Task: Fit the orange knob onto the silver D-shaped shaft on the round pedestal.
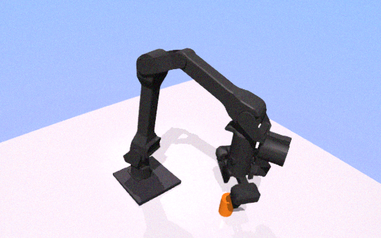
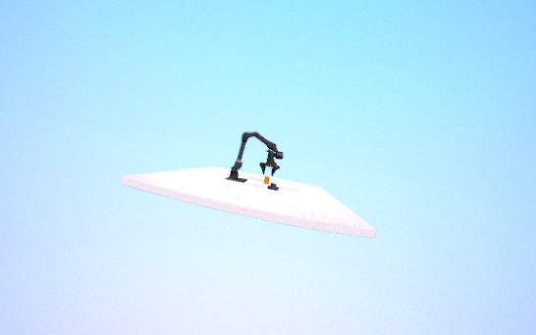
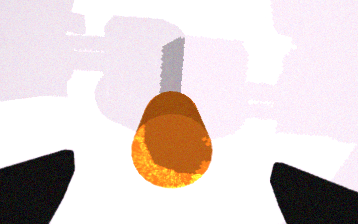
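The orange knob (image 1: pixel 225 207) (image 2: pixel 266 180) (image 3: pixel 172 145) stands upright on the table, its top towards the wrist camera. Its underside and hole are hidden. My gripper (image 1: pixel 231 194) (image 2: pixel 268 174) (image 3: pixel 175 167) is open and empty, pointing down just above the knob. In the wrist view the knob shows between the two widely spread fingertips, nearly centred. The dark round pedestal (image 2: pixel 273 187) stands close to the knob, to its right in the exterior view. The silver shaft is too small there to make out its flat side. The pedestal does not show in the top view or the wrist view.
The arm's dark square base plate (image 1: pixel 159 185) (image 2: pixel 236 179) is on the white table (image 1: pixel 66 156) (image 2: pixel 205 195), left of the knob in the top and exterior views. The arm arches from it over to the knob. Shadows of the arm and gripper lie on the table.
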`<state>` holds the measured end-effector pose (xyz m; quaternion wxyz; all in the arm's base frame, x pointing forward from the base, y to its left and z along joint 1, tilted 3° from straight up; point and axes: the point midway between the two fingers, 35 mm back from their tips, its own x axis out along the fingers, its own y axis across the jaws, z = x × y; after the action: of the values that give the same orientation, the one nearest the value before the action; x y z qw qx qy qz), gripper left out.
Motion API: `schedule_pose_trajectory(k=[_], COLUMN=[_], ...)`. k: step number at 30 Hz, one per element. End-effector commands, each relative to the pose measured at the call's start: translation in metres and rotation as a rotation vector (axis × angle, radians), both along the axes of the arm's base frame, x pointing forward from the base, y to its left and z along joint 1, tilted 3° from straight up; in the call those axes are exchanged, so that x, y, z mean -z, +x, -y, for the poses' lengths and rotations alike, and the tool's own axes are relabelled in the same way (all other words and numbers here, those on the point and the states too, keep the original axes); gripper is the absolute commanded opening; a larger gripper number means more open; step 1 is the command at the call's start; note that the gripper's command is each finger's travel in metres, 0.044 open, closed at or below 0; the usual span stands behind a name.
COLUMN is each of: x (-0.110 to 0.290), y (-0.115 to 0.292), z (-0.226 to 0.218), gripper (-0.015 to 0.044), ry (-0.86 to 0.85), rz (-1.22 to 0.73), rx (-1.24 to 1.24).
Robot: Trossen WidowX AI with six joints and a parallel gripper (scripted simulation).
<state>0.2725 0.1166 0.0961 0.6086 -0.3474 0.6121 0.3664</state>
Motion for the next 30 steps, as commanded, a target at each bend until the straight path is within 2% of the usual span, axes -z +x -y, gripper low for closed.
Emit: schedule_pose_trajectory(k=[1, 30], x=[0.006, 0.053], y=[0.0, -0.001], z=[-0.001, -0.002], gripper=[0.044, 0.044], ry=[0.002, 0.002], rz=[-0.001, -0.001], rx=[0.003, 0.003])
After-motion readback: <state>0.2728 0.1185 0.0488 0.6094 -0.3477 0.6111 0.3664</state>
